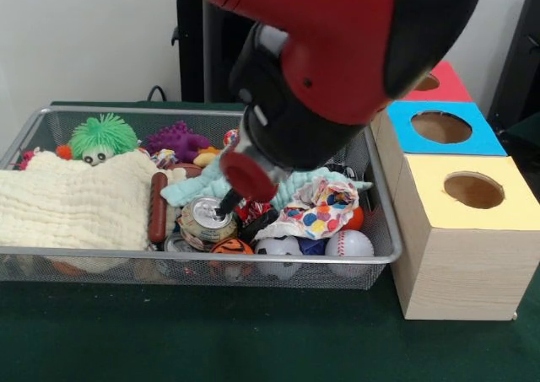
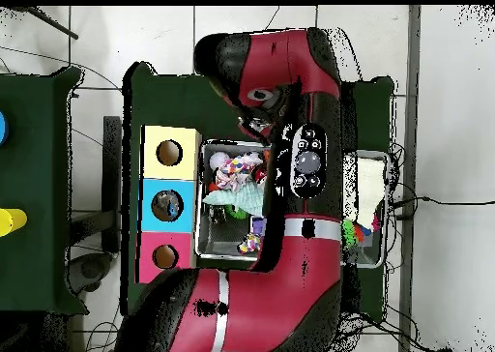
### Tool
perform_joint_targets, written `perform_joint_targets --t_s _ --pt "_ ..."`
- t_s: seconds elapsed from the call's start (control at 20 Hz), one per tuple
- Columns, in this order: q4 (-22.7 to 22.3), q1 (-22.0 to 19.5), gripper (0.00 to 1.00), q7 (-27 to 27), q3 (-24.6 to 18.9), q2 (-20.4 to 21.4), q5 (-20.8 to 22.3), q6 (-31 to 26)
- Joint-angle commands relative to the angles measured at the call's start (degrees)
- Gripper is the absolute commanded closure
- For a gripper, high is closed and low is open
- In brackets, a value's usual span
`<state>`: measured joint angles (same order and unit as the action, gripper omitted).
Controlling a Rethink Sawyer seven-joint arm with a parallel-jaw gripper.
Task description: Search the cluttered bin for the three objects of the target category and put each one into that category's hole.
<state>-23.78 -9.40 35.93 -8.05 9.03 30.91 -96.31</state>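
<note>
The wire mesh bin (image 1: 211,254) lies on the green table, full of clutter; it also shows in the overhead view (image 2: 205,244). No clear plastic bottle shows in either view. The blue-topped box's hole (image 1: 440,126) is right of the bin, between the red and yellow boxes; it also shows in the overhead view (image 2: 166,206). The red and black arm reaches down over the bin's middle and hides much of it. A dark tip of my gripper (image 1: 227,202) shows under the arm's red cap, just above a crushed can (image 1: 207,220).
A cream cloth (image 1: 72,201) covers the bin's left half. A green spiky toy (image 1: 103,136), a purple toy (image 1: 175,137), a colourful wrapper (image 1: 325,209), a baseball (image 1: 348,244) and a teal cloth (image 1: 190,188) lie around. The yellow-topped box (image 1: 474,222) and red-topped box (image 1: 451,85) flank the blue one.
</note>
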Motion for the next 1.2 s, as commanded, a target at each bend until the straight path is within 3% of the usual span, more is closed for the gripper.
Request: perform_joint_targets --t_s 0.05,0.4,0.7,0.95,1.05,1.2 --pt "17.2 -1.2 0.00 -29.5 -10.0 -8.9 13.4 -6.0" --pt "21.7 -1.3 0.00 -37.3 -20.5 -9.0 29.3 -5.3" --pt "19.6 -3.8 0.00 -37.1 -36.4 -6.6 44.6 -7.0" --pt "16.0 -7.3 0.00 -34.0 -47.4 -4.8 46.8 -11.7" --pt "14.6 -8.1 0.00 -34.2 -49.8 -4.0 45.4 -13.7" --pt "12.0 -9.3 0.00 -32.2 -51.9 -3.0 39.3 -16.3"
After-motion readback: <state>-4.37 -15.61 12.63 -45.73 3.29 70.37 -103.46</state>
